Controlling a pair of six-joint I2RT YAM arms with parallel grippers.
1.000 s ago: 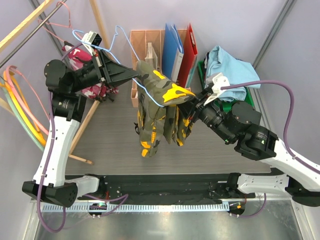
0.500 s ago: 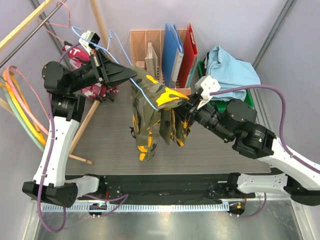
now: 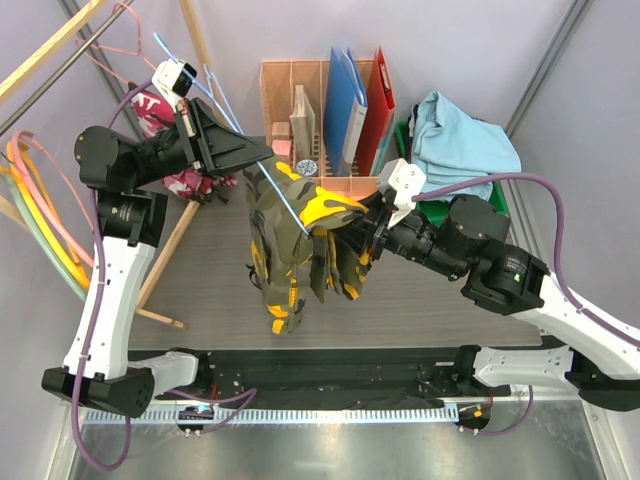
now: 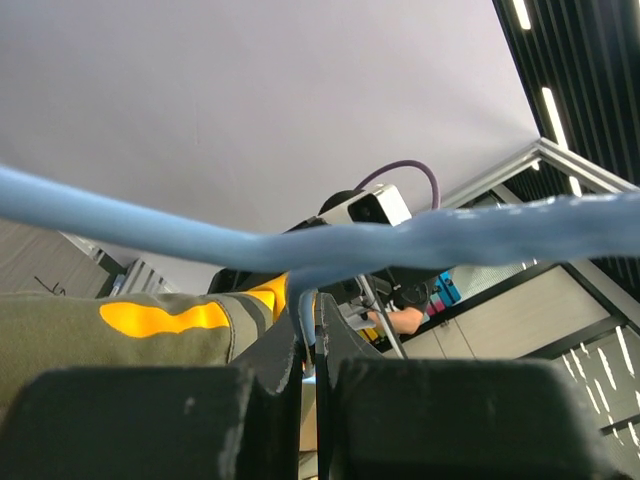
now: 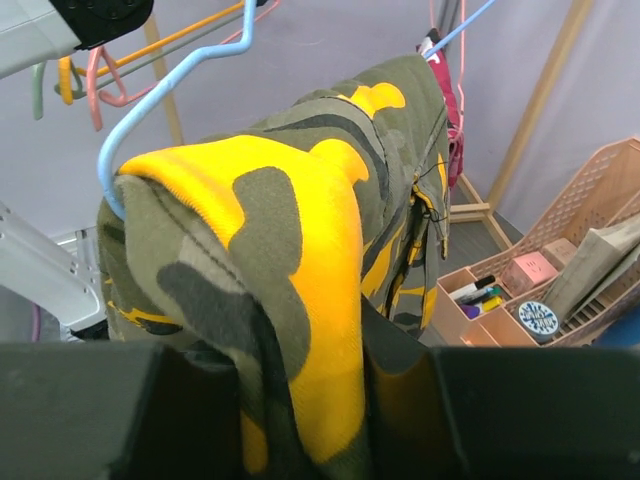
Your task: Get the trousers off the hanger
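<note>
Top external view, left to right.

- Far left: pink camouflage trousers sit behind the left arm, partly hidden by it.
- Left tool: raised above the table, jaws closed tight on the wire of the light blue hanger. The left wrist view confirms this: the left tool has no gap between its fingers, and the hanger wire is pinched at their tips.
- Centre: yellow-olive camouflage trousers are draped over the hanger bar. They are held in the air, with the legs hanging down over the middle of the table. The hanger wire runs diagonally across the cloth.
- Right tool: at the right edge of the draped cloth, jaws narrow and clamped on a fold of it. In the right wrist view, the right tool has the yellow-olive camouflage trousers bunched between its fingers.
- Behind: plastic organiser, then a blue folder and a red folder, both upright.
- Far right: light blue trousers heaped in a green bin.
</note>
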